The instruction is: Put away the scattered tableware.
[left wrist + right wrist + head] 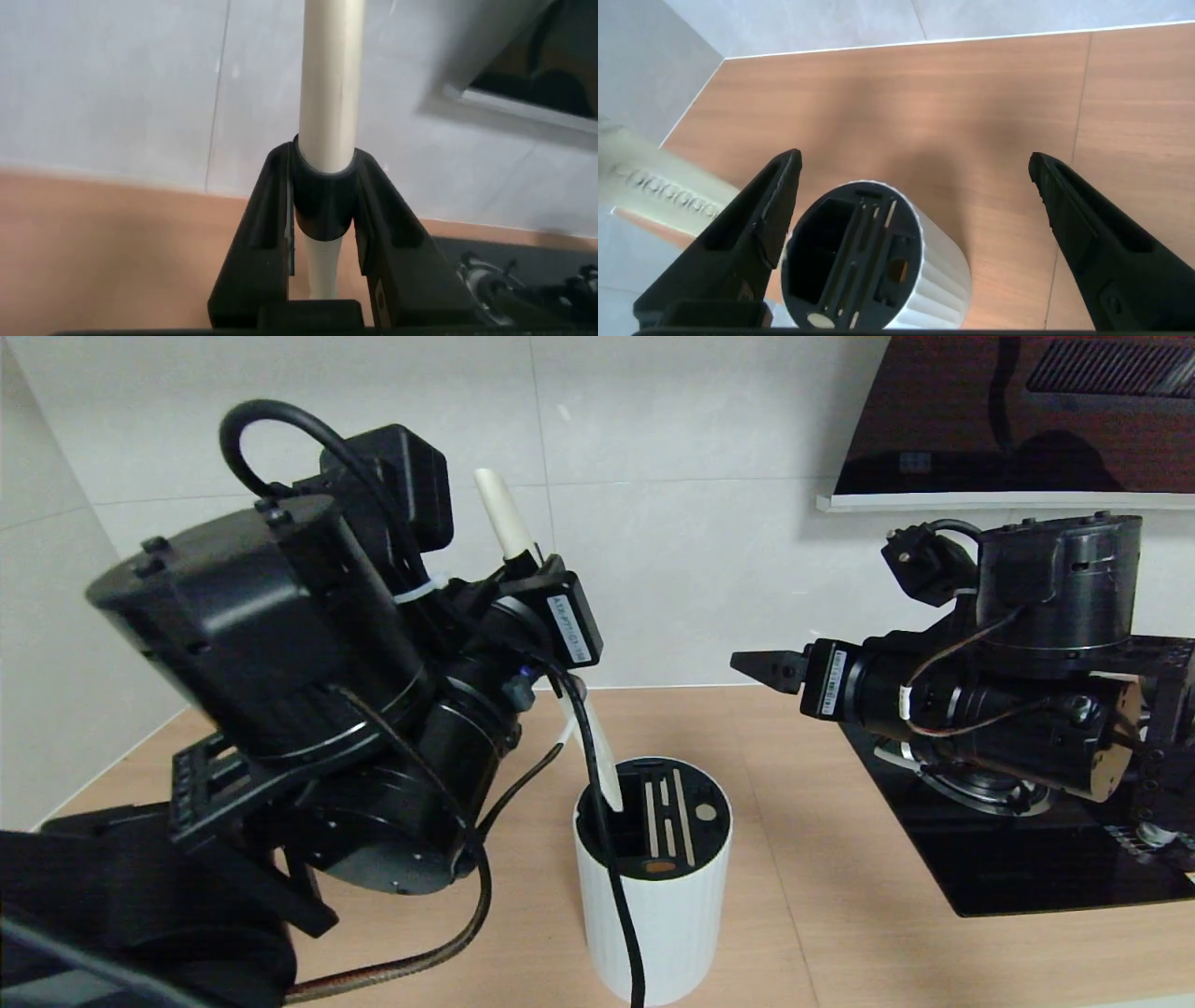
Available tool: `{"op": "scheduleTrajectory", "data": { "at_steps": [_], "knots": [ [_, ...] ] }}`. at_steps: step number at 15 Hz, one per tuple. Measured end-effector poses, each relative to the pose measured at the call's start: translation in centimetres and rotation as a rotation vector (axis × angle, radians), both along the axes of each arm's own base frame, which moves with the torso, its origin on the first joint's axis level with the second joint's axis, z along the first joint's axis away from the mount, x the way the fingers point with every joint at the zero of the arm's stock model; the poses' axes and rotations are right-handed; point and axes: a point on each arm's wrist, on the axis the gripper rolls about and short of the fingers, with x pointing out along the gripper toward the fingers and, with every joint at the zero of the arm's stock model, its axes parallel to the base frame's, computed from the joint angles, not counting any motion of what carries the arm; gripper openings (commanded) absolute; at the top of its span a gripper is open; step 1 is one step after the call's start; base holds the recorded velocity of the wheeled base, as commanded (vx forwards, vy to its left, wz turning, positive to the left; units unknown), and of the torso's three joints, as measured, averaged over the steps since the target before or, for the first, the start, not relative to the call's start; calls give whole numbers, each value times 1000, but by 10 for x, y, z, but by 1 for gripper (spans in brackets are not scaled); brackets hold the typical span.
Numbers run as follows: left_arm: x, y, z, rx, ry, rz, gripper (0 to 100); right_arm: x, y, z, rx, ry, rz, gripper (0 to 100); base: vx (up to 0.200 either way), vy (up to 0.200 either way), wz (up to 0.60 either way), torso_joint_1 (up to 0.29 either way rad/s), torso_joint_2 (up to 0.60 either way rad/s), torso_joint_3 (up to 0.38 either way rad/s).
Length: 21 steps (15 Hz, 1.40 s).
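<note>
Now | left end effector [322,201] clamps utensil [332,75], blade partly hidden at holder [667,915] mouth | right end effector [913,161] wide

Left hand [324,187] raised, clamped on a utensil [332,75]; right hand [913,161] held level, spread wide open.

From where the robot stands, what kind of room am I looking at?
Most likely a kitchen: a wooden countertop against a white tiled wall, a black glass cooktop below a range hood, and a white cutlery holder with a cream-handled utensil at its top.
</note>
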Motion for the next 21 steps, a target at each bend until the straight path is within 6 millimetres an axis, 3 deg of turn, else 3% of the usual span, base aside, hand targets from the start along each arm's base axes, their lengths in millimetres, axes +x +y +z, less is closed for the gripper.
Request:
{"op": "scheduleTrajectory", "data": {
  "at_steps": [8, 21],
  "knots": [
    [-3, -10, -17, 46, 34, -29, 0, 3, 3, -5, -10, 14, 1, 100, 0, 0, 0, 0, 0, 0],
    [11, -27, -53, 93, 83, -32, 0, 3, 3, -6, -13, 16, 1, 100, 0, 0, 0, 0, 0, 0]
  ]
}}
